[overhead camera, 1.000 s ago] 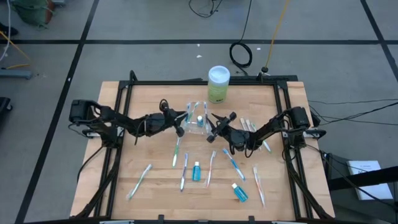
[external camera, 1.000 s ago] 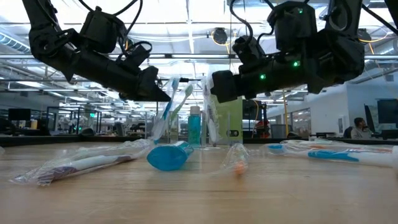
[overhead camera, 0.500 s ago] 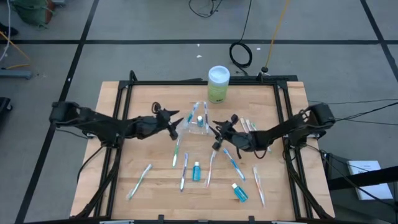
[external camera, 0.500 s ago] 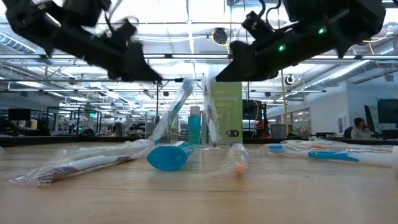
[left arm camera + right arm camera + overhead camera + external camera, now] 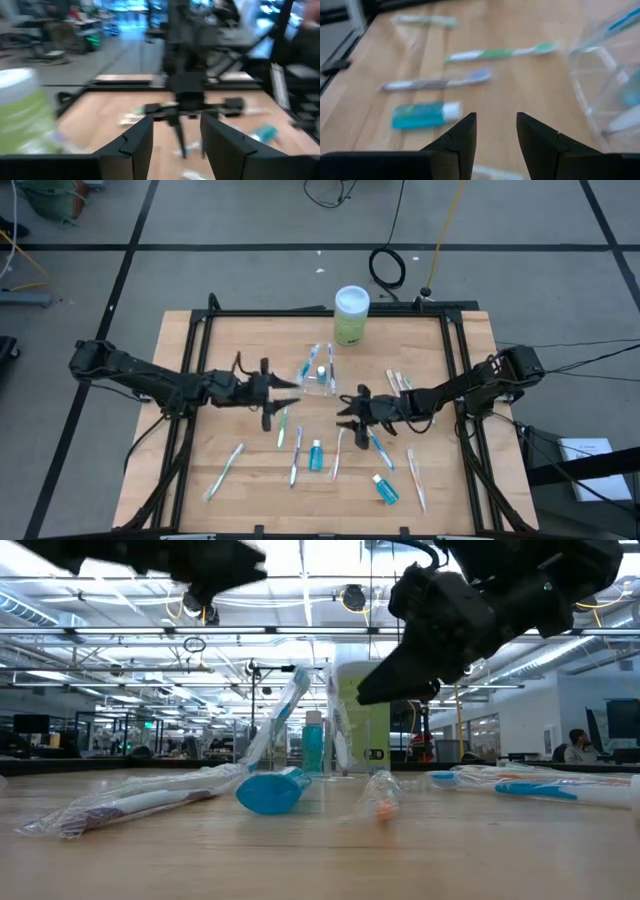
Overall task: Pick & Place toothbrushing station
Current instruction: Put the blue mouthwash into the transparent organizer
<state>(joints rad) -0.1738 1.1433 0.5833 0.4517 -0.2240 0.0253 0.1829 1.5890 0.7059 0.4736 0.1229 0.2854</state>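
Clear plastic is what you are looking for: the toothbrushing station [image 5: 318,372] stands upright on the wooden table [image 5: 190,450], toward the far side, just in front of the green canister [image 5: 351,315] with its white lid. You can see toothbrushes and a small blue tube standing in the station; in the low view [image 5: 305,740] one brush leans out to the side. Neither arm touches it.

Your left gripper [image 5: 278,392] hangs over the table just beside the station's near left corner, fingers parted with nothing between them; its wrist view [image 5: 176,134] confirms the gap. Your right gripper [image 5: 350,410] sits nearer the front, to the right of the station and apart from it, above the wrapped toothbrushes. Its fingers are also spread and empty, as its wrist view [image 5: 496,131] shows, with the station [image 5: 607,85] off at the right edge of that view.

Loose items lie across the near half of the table: several wrapped toothbrushes [image 5: 224,470] and two blue toothpaste tubes [image 5: 316,455]. More brushes lie in a group at the right side [image 5: 400,385].
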